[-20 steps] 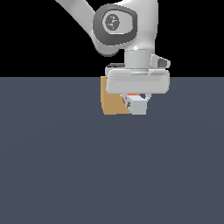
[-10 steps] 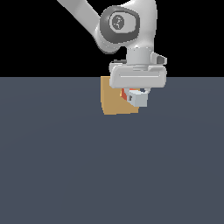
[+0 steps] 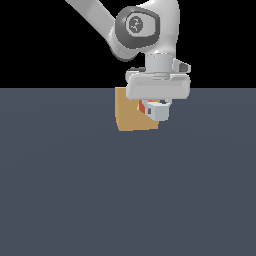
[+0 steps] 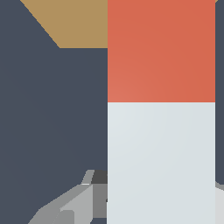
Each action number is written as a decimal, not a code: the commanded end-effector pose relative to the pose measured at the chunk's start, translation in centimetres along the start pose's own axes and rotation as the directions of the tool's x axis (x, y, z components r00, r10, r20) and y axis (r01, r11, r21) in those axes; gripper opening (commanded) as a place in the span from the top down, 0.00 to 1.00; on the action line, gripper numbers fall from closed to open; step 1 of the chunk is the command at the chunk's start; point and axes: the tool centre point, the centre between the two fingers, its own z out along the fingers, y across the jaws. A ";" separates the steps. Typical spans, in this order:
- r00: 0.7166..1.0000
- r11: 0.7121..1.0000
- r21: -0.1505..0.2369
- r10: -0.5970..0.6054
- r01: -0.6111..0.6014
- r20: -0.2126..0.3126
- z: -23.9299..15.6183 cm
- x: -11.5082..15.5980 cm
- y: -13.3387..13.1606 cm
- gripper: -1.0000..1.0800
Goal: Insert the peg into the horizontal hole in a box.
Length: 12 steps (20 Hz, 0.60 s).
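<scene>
Pinching the peg (image 3: 159, 111), the gripper (image 3: 156, 106) hangs above a dark slate floor (image 3: 125, 200) under black surroundings.

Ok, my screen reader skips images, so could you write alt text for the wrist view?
A peg fills much of the frame, its orange-red end toward a tan box and its pale grey-white part running back to the claw. Grey claw parts flank the pale part. Dark blue-grey floor lies beneath.

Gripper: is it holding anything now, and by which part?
Yes: the gripper holds the peg, its fingers on the pale grey-white section, orange-red end toward the box.
</scene>
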 end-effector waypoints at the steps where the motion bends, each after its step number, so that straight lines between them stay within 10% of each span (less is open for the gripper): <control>1: 1.000 1.000 -0.005 -0.002 0.002 0.000 -0.3 0.1 0.2 1.00; 12: 1.000 1.000 -0.003 -0.002 0.002 0.000 -0.2 4.1 -0.1 1.00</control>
